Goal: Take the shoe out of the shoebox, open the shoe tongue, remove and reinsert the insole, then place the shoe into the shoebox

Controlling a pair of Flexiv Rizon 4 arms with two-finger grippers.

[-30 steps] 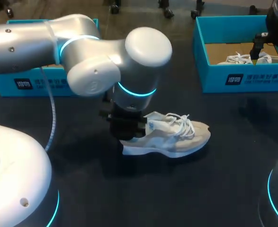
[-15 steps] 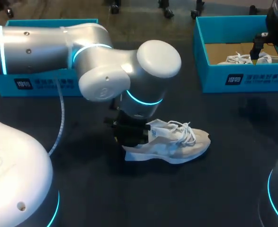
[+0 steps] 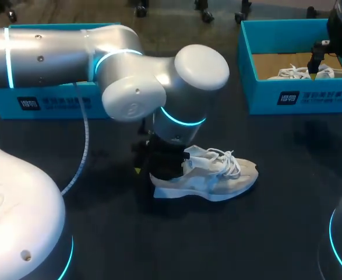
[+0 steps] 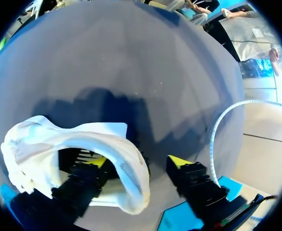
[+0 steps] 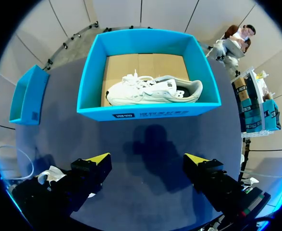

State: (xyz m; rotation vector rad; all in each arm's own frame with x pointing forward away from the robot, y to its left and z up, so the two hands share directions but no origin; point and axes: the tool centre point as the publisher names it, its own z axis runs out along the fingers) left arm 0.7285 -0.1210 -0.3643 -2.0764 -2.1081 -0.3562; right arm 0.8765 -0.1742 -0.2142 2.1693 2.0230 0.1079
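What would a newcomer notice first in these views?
The left arm looms over the middle of the table, left gripper straddling the heel of the pale shoe lying there, one finger inside. At the far right, a bright blue box holds a second shoe; the right gripper hangs open, the box ahead of it.

I see shoe (image 3: 217, 175): pale cloth upper, smooth sole. Worktop (image 3: 264, 233): dark, matt. Box (image 3: 334, 99): teal cardboard, bare brown inside. My left arm (image 3: 159, 76): glossy smooth shell.

The shoe (image 3: 223, 178) is white and beige, the surface (image 3: 275, 233) black, the shoebox (image 3: 259, 96) turquoise with a brown floor, the left arm (image 3: 54, 52) silver with cyan rings.
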